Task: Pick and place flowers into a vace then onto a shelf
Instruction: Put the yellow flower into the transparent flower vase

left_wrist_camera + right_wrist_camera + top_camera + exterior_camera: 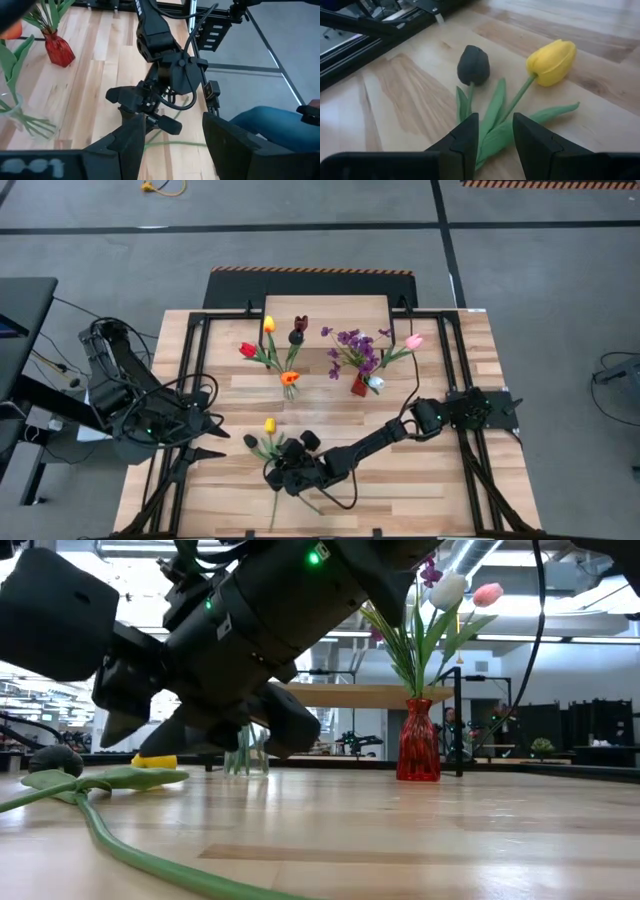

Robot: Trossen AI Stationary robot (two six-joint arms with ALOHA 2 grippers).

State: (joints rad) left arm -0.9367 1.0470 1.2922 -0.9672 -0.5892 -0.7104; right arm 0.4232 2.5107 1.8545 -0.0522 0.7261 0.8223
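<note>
Two tulip stems below right jaws.

The right arm stretches low across the table, its gripper fingers parted, while the left gripper waits open at the table's left edge.

I'm looking into a robotics lab or workshop: the slatted wooden table is sitting on a bare grey concrete floor marked with hazard-striped tape, cables are trailing across it, and ceiling strip lights are glowing over equipment racks behind.
</note>
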